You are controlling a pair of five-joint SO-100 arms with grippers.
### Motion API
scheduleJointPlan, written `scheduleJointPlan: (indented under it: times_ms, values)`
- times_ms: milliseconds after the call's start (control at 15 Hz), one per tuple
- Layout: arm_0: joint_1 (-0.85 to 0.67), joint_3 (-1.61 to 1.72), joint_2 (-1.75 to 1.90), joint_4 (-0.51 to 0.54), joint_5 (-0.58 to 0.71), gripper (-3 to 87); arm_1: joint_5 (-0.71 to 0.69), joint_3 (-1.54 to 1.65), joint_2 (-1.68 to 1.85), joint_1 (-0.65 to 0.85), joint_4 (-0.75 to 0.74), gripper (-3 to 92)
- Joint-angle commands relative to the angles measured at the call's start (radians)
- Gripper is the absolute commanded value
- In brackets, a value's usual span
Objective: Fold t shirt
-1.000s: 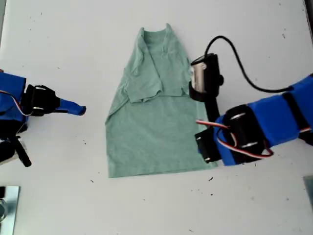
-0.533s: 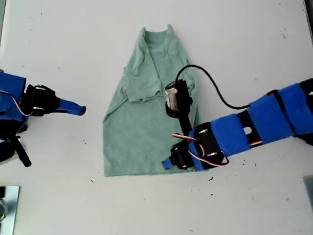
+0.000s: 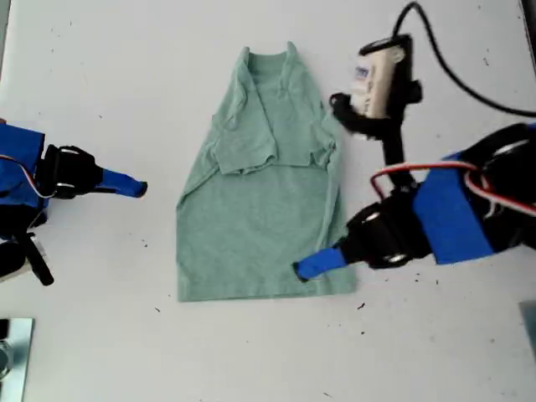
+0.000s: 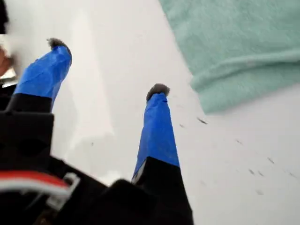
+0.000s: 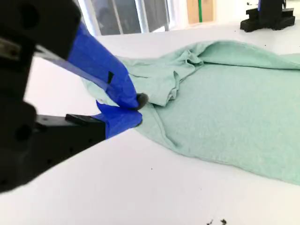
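The pale green t shirt (image 3: 260, 218) lies flat on the white table, neckline toward the exterior view's top, both sleeves folded inward. My first gripper (image 3: 306, 268) reaches in from the exterior view's right, and its blue finger overlaps the shirt's lower hem near the corner. In the first wrist view it (image 4: 108, 66) is open and holds nothing, with a corner of the t shirt (image 4: 234, 42) off to one side. My second gripper (image 3: 138, 188) rests at the exterior view's left, apart from the shirt. It (image 5: 138, 105) is shut on nothing, its tips lined up with the t shirt (image 5: 225, 93) edge.
A black cable (image 3: 452, 79) arcs from the wrist camera (image 3: 377, 79) over bare table on the exterior view's right. A metal piece (image 3: 12, 352) sits at the exterior view's lower left corner. Small dark specks (image 3: 360, 306) dot the table below the hem.
The first arm swept left across the shirt's lower part, then drew back right and lifted. The shirt's right edge now lies further in. The second arm has not moved.
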Motion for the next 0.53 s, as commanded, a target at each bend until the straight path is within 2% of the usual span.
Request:
scheduleJointPlan:
  times_ms: [0,133,200,267,467]
  values:
    - [-0.005,0.009,-0.002,-0.014,0.005,-0.1,-0.094,0.532,0.437,0.189,0.009,23.7]
    - [-0.005,0.009,-0.002,-0.014,0.006,-0.1,-0.218,1.048,0.854,0.383,-0.023,4.3]
    - [-0.002,0.009,-0.002,-0.014,0.006,-0.1,-0.275,1.272,1.035,0.439,-0.044,3.9]
    - [0.011,0.009,-0.002,-0.014,0.006,-0.1,-0.318,1.387,1.132,0.44,-0.137,2.2]
    - [0.003,0.009,-0.002,-0.012,0.002,-0.1,-0.313,1.373,1.008,0.508,-0.141,2.2]
